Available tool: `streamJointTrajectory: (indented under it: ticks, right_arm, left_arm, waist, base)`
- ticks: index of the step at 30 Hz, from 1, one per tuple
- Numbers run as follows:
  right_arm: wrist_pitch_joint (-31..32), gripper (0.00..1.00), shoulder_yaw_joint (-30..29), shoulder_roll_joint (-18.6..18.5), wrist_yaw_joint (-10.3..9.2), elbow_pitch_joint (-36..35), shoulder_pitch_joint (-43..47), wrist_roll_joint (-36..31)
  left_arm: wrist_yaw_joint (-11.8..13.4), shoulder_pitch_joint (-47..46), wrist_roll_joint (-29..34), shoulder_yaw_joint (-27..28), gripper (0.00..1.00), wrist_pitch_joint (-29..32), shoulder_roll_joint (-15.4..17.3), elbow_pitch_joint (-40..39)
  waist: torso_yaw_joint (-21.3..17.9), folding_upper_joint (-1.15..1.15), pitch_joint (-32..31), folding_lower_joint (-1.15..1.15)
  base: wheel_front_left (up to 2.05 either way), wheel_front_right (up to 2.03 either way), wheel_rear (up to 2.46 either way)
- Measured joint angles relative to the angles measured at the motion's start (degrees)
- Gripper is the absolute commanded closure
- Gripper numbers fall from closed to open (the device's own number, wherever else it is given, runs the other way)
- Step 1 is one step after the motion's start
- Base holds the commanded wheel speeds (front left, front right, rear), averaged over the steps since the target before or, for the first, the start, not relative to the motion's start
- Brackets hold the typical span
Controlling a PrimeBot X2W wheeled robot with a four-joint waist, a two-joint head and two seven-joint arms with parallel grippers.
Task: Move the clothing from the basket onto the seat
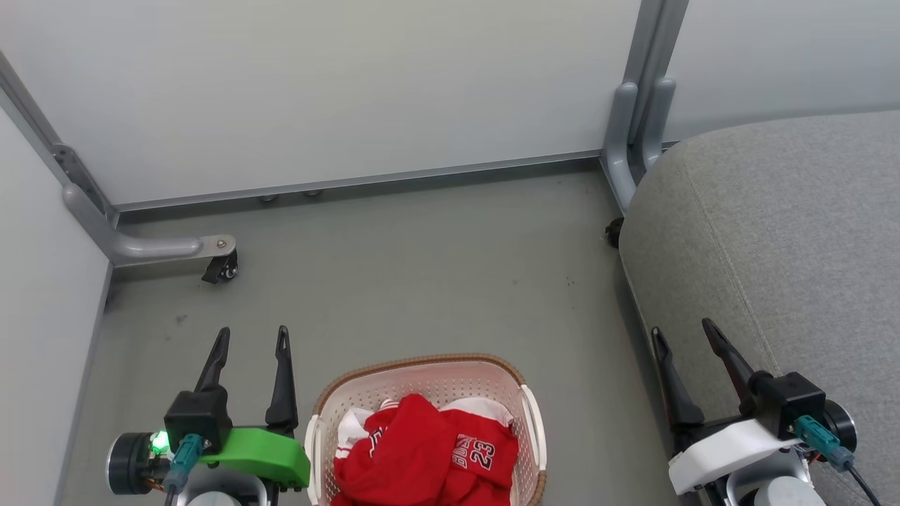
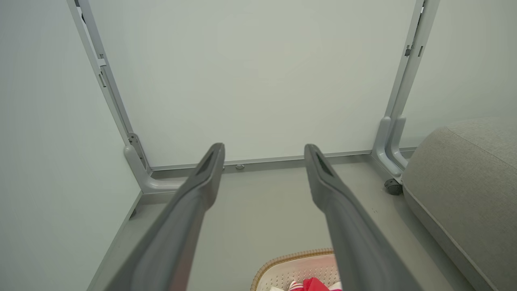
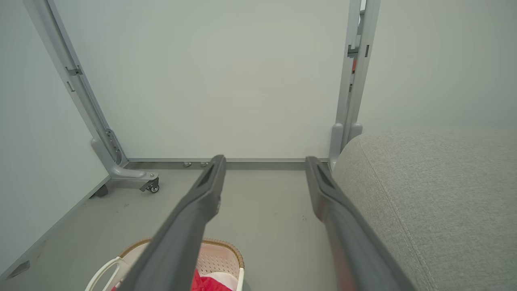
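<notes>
Farthest left, a pale side panel point(image 1: 42, 281) meets a grey metal foot point(image 1: 151, 247) that ends in a small black caster point(image 1: 223, 268) on the grey floor point(image 1: 422, 267). Nearer the camera, at the lower left of the head view, the left gripper point(image 1: 254, 332) hovers above the floor with its two dark fingers spread apart and empty. Its green-cased wrist sits just beside the left wall of the basket point(image 1: 422, 362); I cannot tell whether they touch. That basket is cream-white and perforated, with a brown woven-look rim. It stands on the floor between the two arms and is cut off by the bottom edge of the head view. The clothing point(image 1: 422, 457) lies heaped inside it, bunched red fabric with white trim. White lettering and the number 23 face up on the right side of the heap. Behind, a pale back panel point(image 1: 351, 91) runs across to an upright grey post point(image 1: 636, 133). Further right, the right gripper point(image 1: 680, 327) is likewise released, its fingers wide and holding nothing, poised by the left edge of the seat point(image 1: 787, 232). This large grey fabric cushion, with a rounded corner and a stitched seam, takes up the right side, apart from the basket with a strip of floor between them.
</notes>
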Motion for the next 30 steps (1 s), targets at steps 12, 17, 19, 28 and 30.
streamJointTrajectory:
  ticks: [12, 17, 19, 28, 30]
  right_arm:
    - [0.0, 0.0, 0.1, 0.0, 0.0, 0.3, 0.0, 0.2]
    - [0.0, 0.0, 0.4, 0.0, 0.0, -0.1, -0.4, 0.4]
    - [0.0, 0.0, 0.6, 0.0, 0.0, -0.4, -0.9, 0.4]
    - [0.0, 0.0, 2.0, 0.0, 0.0, -3.0, -4.0, -0.1]
    - [0.0, 0.0, 2.3, 0.0, 0.0, -3.7, -4.9, -0.3]
  left_arm:
    - [-0.5, -0.5, -0.3, -0.2, 0.0, 0.0, -0.1, 0.6]
    - [-1.2, -1.9, 0.1, -0.9, 0.0, 0.0, 0.0, 1.2]
    - [-1.6, -2.9, 0.5, -1.2, 0.0, 0.0, 0.2, 1.7]
    - [-3.9, -9.1, 1.7, -2.9, 0.0, 0.0, 1.9, 6.0]
    - [-4.5, -10.8, 2.0, -3.4, 0.0, 0.0, 2.4, 7.3]
  waist:
    - [0.0, 0.0, 0.4, 0.0]
    - [-0.2, 0.0, 1.3, 0.0]
    - [-0.3, 0.0, 1.8, 0.0]
    - [-1.8, 0.0, 6.1, 0.0]
    - [-2.2, 0.0, 7.4, 0.0]
  base:
    - [0.0, 0.0, 0.0]
    - [0.0, 0.0, 0.0]
    - [0.0, 0.0, 0.0]
    - [0.0, 0.0, 0.0]
    - [0.0, 0.0, 0.0]
